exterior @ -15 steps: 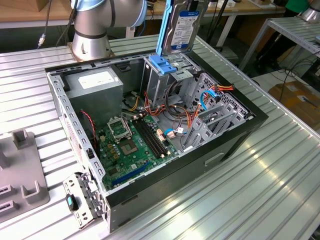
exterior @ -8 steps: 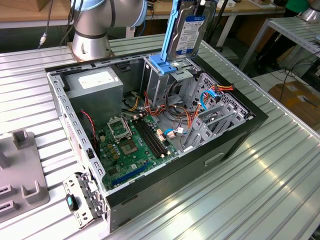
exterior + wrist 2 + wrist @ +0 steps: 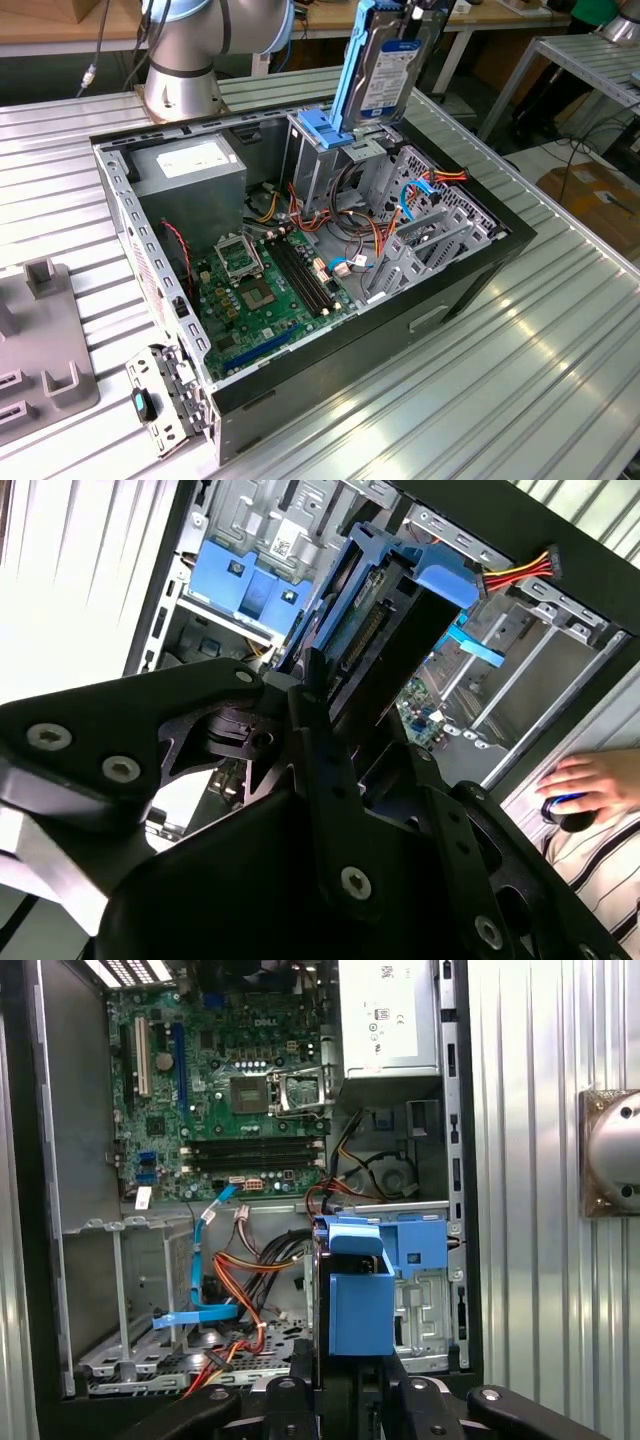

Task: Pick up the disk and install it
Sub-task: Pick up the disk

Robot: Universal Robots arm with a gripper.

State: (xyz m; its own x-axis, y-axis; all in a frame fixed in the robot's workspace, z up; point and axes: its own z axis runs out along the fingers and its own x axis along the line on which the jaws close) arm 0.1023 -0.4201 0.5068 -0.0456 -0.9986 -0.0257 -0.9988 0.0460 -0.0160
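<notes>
UR arm's gripper (image 3: 345, 1375) has the disk (image 3: 388, 62) up over the open PC case (image 3: 330, 360).
Fingers (image 3: 298, 1390) clamped on the disk, one each side, disk sticking out past the tips w/ blue rail end outermost. In exterior view it's on edge, label showing, above the case's far side, just up & to the exterior view's right of the blue-topped drive cage (image 3: 322, 135); motherboard (image 3: 262, 285) well below.

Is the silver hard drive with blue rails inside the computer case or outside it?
Outside. The silver hard drive with blue rails hangs upright above the open black computer case.
</notes>
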